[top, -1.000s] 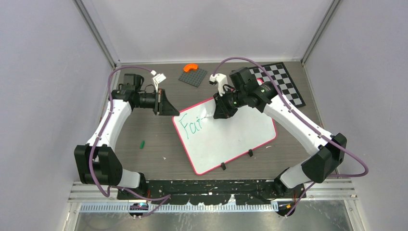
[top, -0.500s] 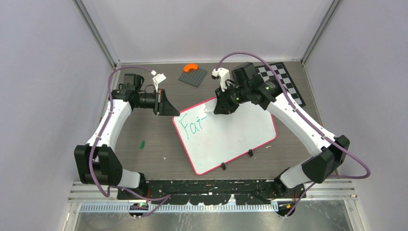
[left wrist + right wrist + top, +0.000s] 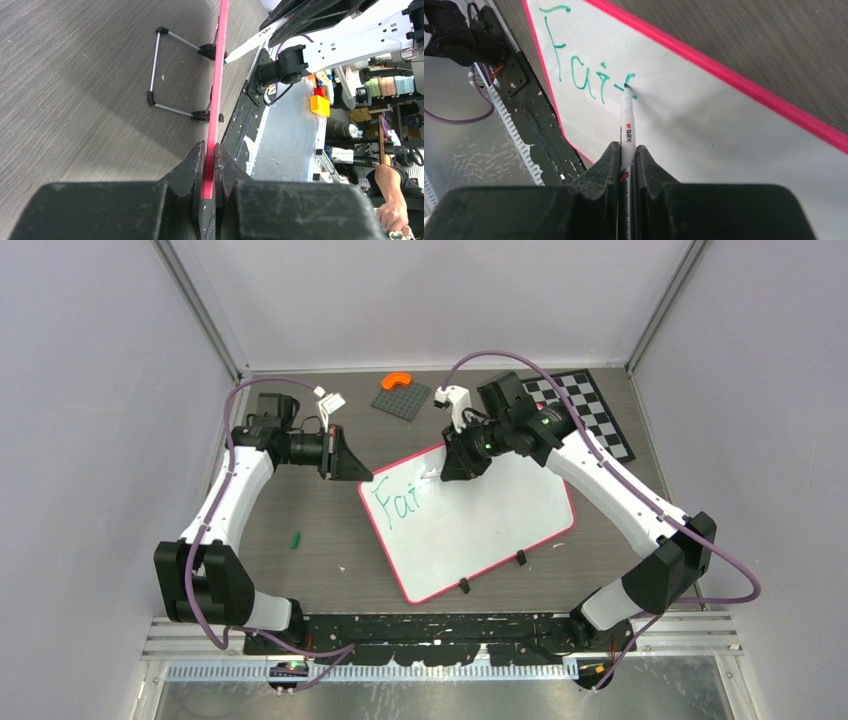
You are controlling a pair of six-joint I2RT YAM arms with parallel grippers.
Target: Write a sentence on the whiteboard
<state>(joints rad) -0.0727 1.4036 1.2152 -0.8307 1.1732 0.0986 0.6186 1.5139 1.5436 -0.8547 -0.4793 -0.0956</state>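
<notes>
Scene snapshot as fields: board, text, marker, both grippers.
whiteboard: on the table, turned at an angle to the table's edges
left gripper: shut on whiteboard rim at its corner
right gripper: shut on marker
marker: tip on the board at the newest stroke
lettering: green, reads "Fai" plus a partly drawn next letter
status: sentence unfinished

Red-rimmed whiteboard (image 3: 490, 525) carries green sentence (image 3: 392, 503) beginning "Fai".
</notes>
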